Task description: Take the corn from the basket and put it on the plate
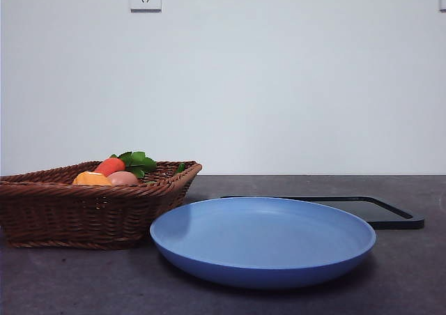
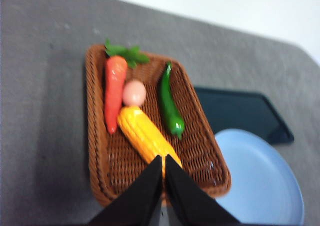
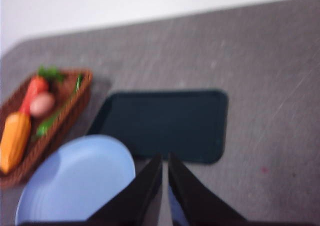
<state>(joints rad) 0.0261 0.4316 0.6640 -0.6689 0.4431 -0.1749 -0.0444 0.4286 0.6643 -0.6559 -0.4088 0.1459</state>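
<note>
The corn (image 2: 144,134) lies in the brown wicker basket (image 2: 200,151), between a carrot and a green pepper; only its orange-yellow end (image 1: 91,179) shows over the basket rim (image 1: 83,203) in the front view. The blue plate (image 1: 262,240) sits bare right beside the basket, also seen as the plate (image 3: 75,178) in the right wrist view. My left gripper (image 2: 164,159) hovers high above the basket, shut and holding nothing, its tips over the corn's near end. My right gripper (image 3: 165,157) hangs shut and bare above the edge between plate and tray. Neither arm shows in the front view.
A red-orange carrot (image 2: 114,92) with green leaves, a pale pink egg-shaped item (image 2: 134,93) and a green pepper (image 2: 170,108) share the basket. A flat black tray (image 1: 369,209) lies behind the plate on the right. A wall stands at the back of the grey table.
</note>
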